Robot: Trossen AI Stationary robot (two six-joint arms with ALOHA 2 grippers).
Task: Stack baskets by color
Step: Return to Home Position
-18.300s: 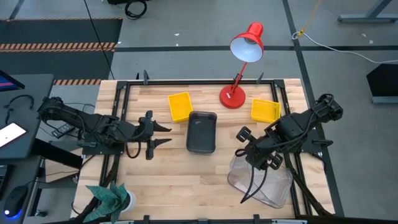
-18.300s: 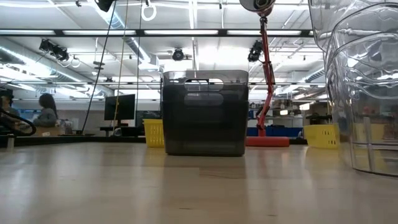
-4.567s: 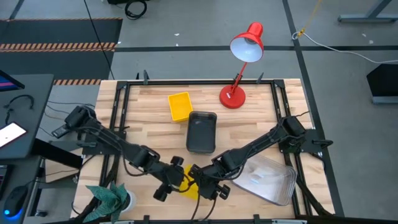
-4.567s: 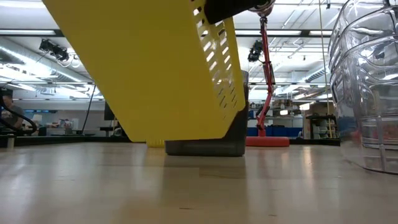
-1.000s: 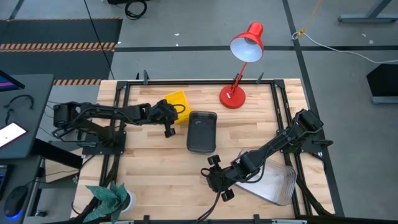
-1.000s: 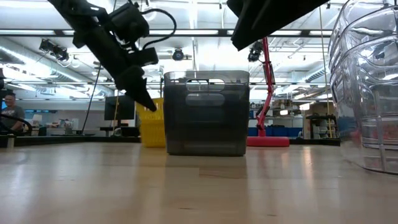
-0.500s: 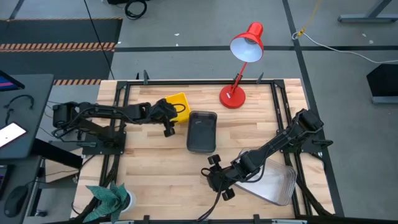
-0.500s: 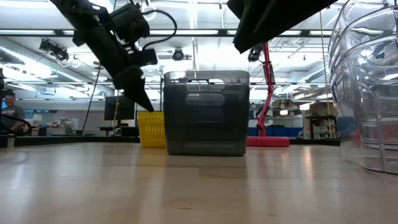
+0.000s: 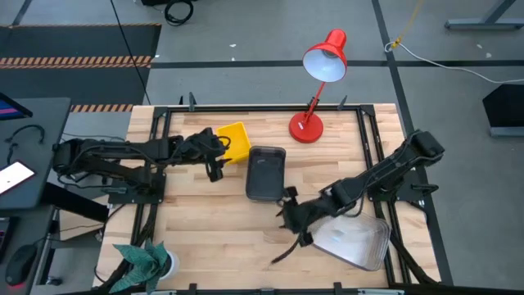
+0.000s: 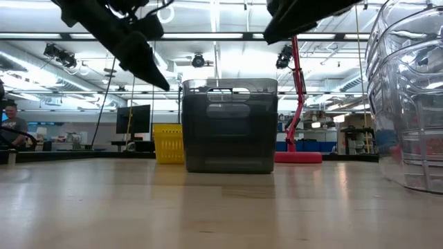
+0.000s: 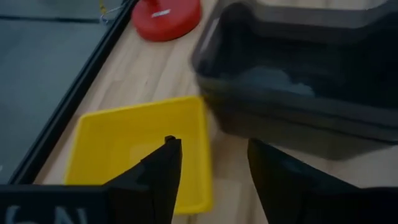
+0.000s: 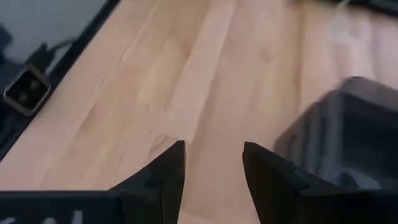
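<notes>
From above, the dark-grey basket [image 9: 265, 174] sits in the middle, with the yellow basket [image 9: 235, 139] at its eleven o'clock and the clear baskets [image 9: 354, 242] at its four o'clock; the left gripper [image 9: 214, 162] hovers at the yellow one's eight o'clock, the right gripper [image 9: 288, 215] at the grey one's five o'clock. At table height the yellow basket shows at the grey one's nine o'clock. Each wrist camera shows fingers parted and empty — the left by the yellow basket's rim, the right above bare table [image 12: 186, 74].
</notes>
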